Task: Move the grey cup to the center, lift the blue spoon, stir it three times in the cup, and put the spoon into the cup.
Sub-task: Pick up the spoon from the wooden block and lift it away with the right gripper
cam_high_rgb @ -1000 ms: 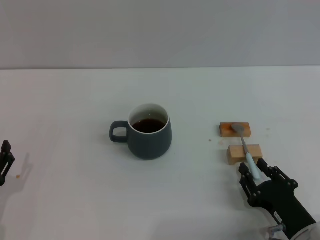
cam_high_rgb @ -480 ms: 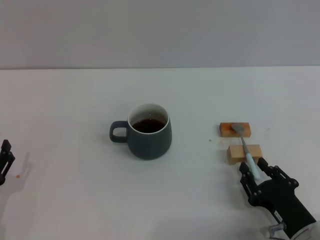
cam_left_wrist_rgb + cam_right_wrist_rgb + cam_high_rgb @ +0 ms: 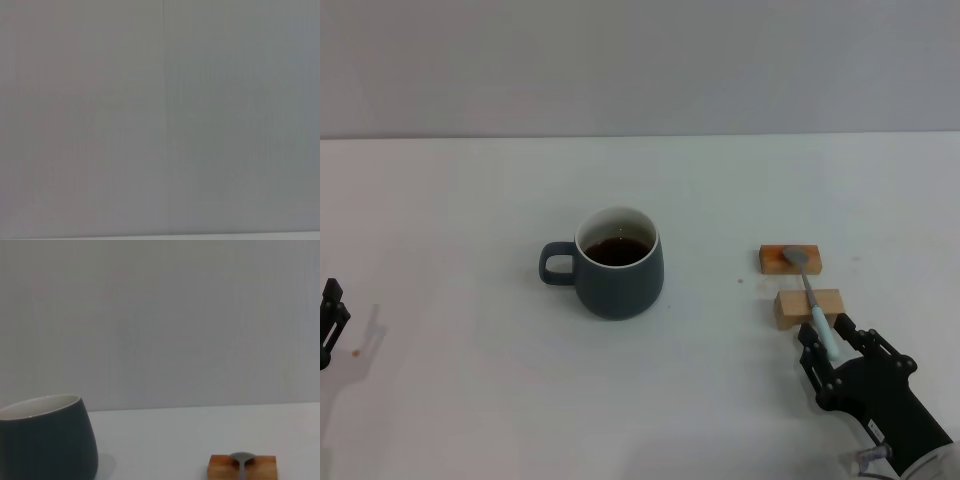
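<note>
Over the last second almost nothing has shifted: our right gripper (image 3: 832, 352) has stayed at the near end of the spoon (image 3: 811, 291), its fingers half open on either side of the pale blue handle tip, not yet closed. We read this as the pause just before the grasp. The cup (image 3: 618, 263) already stands near the middle of the table (image 3: 470, 200), off to the left of this gripper and well apart from it, with dark liquid inside and its handle turned away from the gripper; it has not moved either. So the first step looks done, and lifting the spoon is the step in hand.

The spoon lies across two small wooden blocks, the nearer block (image 3: 808, 307) just ahead of the fingers and the farther block (image 3: 790, 259) beyond it, under the metal bowl.

Our left gripper (image 3: 330, 322) is parked at the table's far left edge; we cannot tell how its fingers stand.

The right wrist view shows the farther block (image 3: 242, 467) with the spoon's bowl (image 3: 242, 460) on it, and the cup's side (image 3: 47, 440), but none of our own fingers; only the head view shows those. The left wrist view shows a blank grey surface.
</note>
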